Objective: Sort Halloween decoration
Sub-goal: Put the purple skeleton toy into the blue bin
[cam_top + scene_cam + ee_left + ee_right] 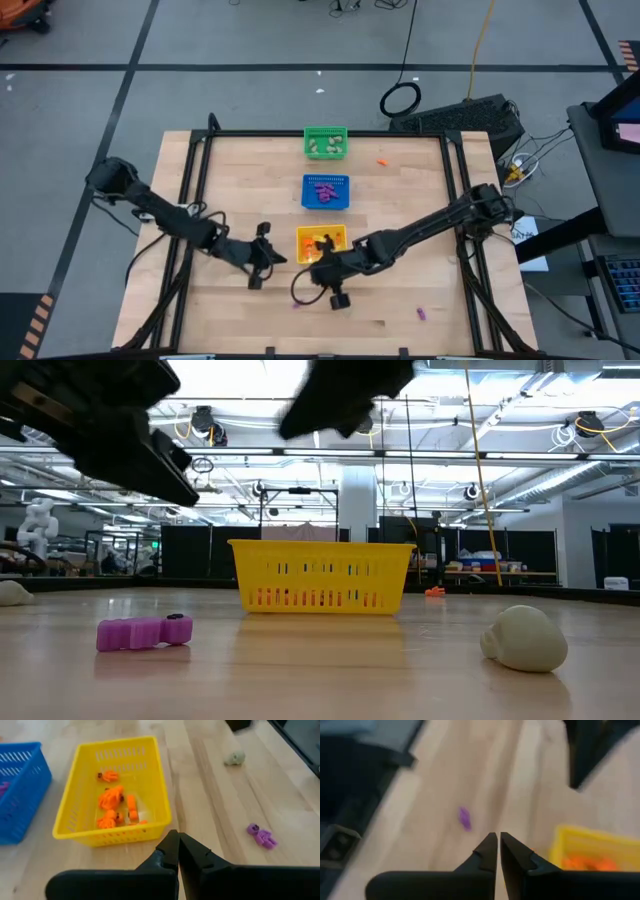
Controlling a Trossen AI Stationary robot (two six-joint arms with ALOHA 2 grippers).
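The bench (400,190) is a pale wooden top with a black frame along its edges. Both arms reach in over its near half.

Three square baskets stand in a row down the middle. The green basket (325,143) is farthest from both sets of fingers and holds pale trinkets. The blue basket (326,192) sits between the other two and holds purple trinkets. The yellow basket (321,244) is nearest, lying between the two grippers, and holds orange trinkets (114,806).

The left gripper (262,262) hangs above the bench just beside the yellow basket; its fingers (165,857) are pressed together and hold nothing. The right gripper (322,262) hangs at the yellow basket's near edge; its fingers (487,854) are likewise together and empty.

Loose Halloween decoration lies on the bench. A pale skull-like trinket (524,639) and a purple trinket (144,632) lie on the bare wood beyond the left fingers, apart from each other. Another purple trinket (421,313) lies well apart from the right fingers, toward the bench's near right corner. An orange trinket (381,160) lies far from both, beside the green basket.
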